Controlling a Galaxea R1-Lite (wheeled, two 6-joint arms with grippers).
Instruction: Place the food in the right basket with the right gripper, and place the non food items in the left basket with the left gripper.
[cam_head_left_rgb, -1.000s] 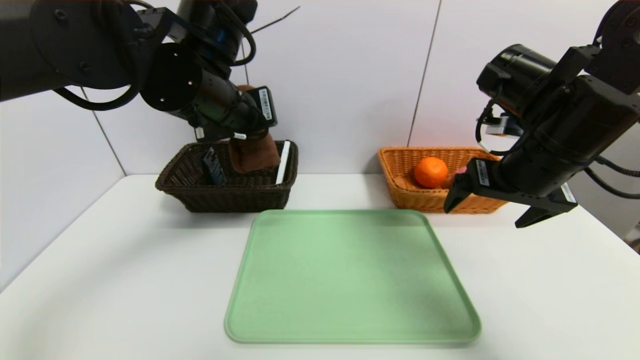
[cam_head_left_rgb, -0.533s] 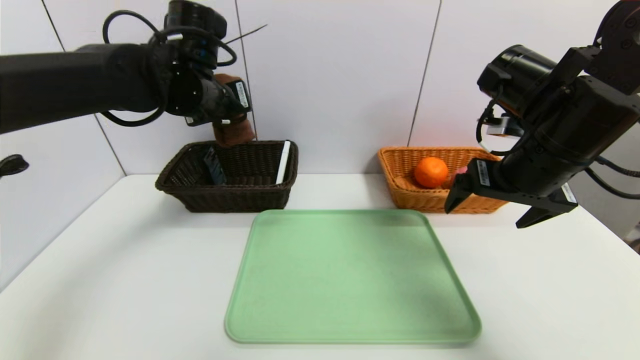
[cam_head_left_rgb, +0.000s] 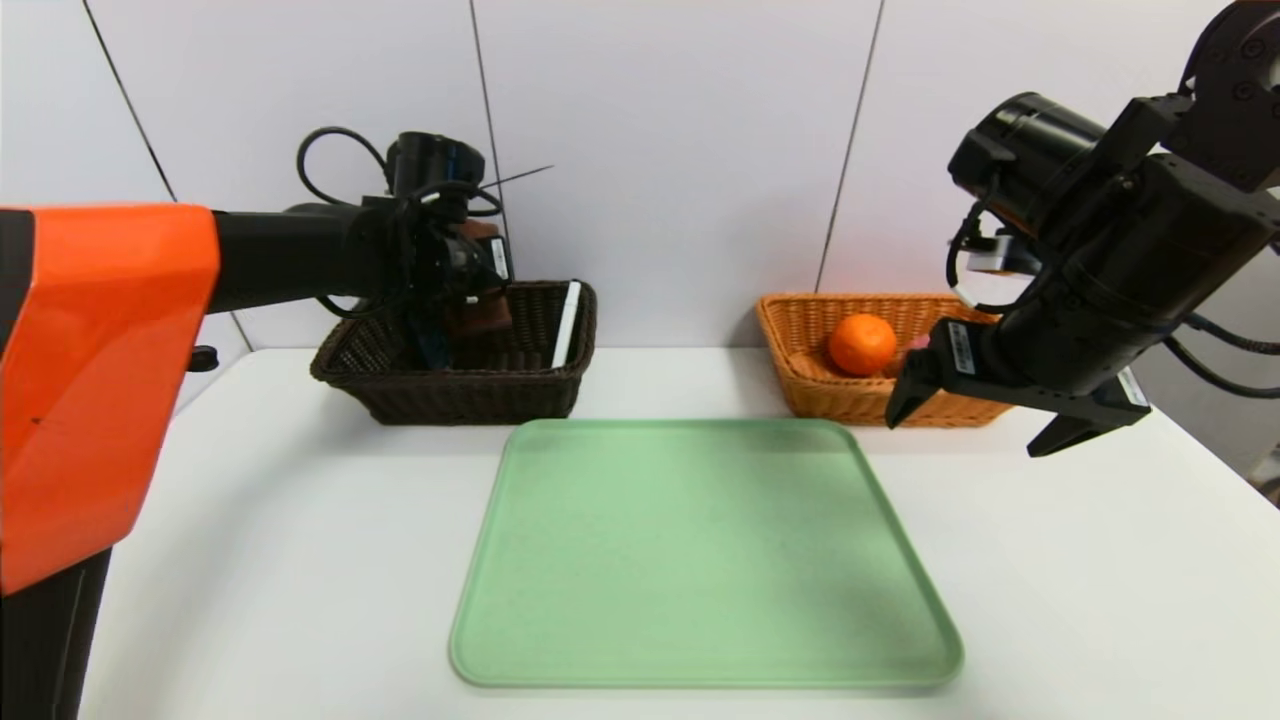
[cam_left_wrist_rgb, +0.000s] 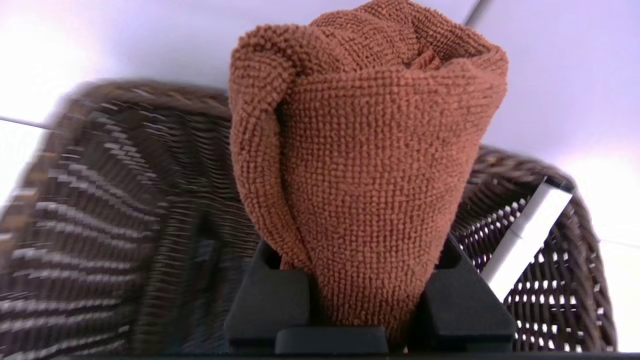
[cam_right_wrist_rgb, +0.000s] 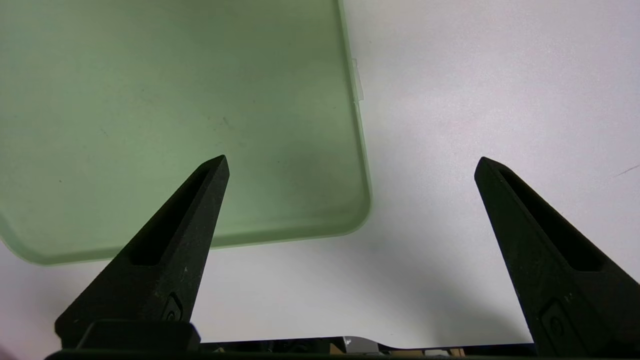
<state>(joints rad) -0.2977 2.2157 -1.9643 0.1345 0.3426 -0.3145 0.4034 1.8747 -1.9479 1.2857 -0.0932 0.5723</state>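
A brown terry cloth (cam_left_wrist_rgb: 365, 150) is pinched between the jaws of my left gripper (cam_left_wrist_rgb: 367, 295), which is shut on it. In the head view this gripper (cam_head_left_rgb: 470, 290) reaches level over the dark wicker left basket (cam_head_left_rgb: 450, 385), and the cloth (cam_head_left_rgb: 482, 315) hangs inside the basket's mouth. A white flat item (cam_head_left_rgb: 567, 325) and a dark item (cam_head_left_rgb: 432, 345) lean inside that basket. The orange wicker right basket (cam_head_left_rgb: 850, 400) holds an orange (cam_head_left_rgb: 861, 344) and something pink (cam_head_left_rgb: 915, 343). My right gripper (cam_head_left_rgb: 965, 435) hovers open and empty in front of that basket.
A bare green tray (cam_head_left_rgb: 700, 550) lies mid-table; its corner (cam_right_wrist_rgb: 300, 210) shows below the right gripper (cam_right_wrist_rgb: 350, 160). Both baskets stand against the white back wall. My left arm's orange upper link (cam_head_left_rgb: 90, 380) fills the near left.
The left arm has stretched out flatter and come down. The cloth rose above the dark basket's rim half a second ago and is now back down in its mouth. The right arm barely moved.
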